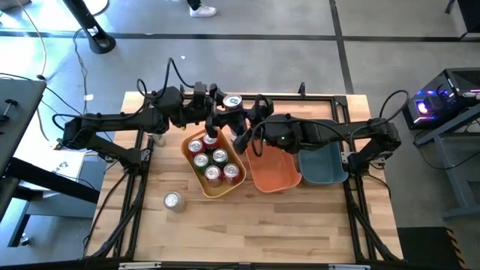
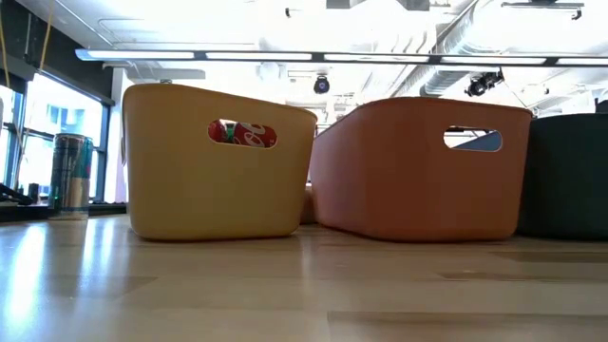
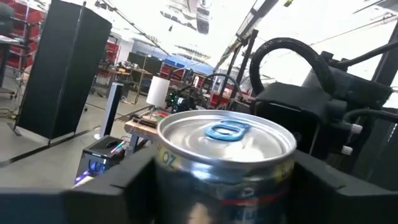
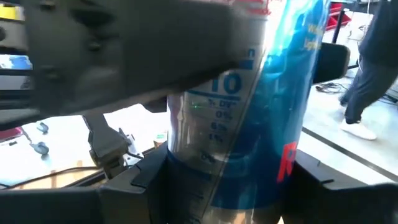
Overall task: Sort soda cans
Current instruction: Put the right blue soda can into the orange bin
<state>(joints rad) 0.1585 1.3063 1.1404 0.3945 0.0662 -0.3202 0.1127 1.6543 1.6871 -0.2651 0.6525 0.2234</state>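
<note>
A blue and silver soda can (image 1: 231, 101) with a silver top (image 3: 227, 134) is held up in the air over the far end of the yellow bin (image 1: 187, 154). Both grippers are shut on it. My left gripper (image 1: 219, 106) comes from the table's left and my right gripper (image 1: 242, 114) from the right. Several red soda cans (image 1: 213, 160) stand upright in the yellow bin. Another can (image 1: 173, 200) stands alone on the wood near the front left. The low view shows neither gripper. My left gripper has the can's upper body, just under the rim (image 3: 165, 167), between its two fingers. The fingers come level from the table's left. The can stands upright, top up, clear of the bins. My right gripper pinches the can's body lower down (image 4: 193, 158) between its two fingers, coming roughly level from the table's right. The can is lifted clear. The left gripper's dark finger (image 4: 124, 43) crosses the can above this hold.
An orange bin (image 1: 274, 180) and a teal bin (image 1: 324, 172) stand right of the yellow one, under the right arm. A silver-green can (image 2: 71, 176) stands left of the yellow bin (image 2: 218, 161) in the low view. Bare wood lies along the near edge.
</note>
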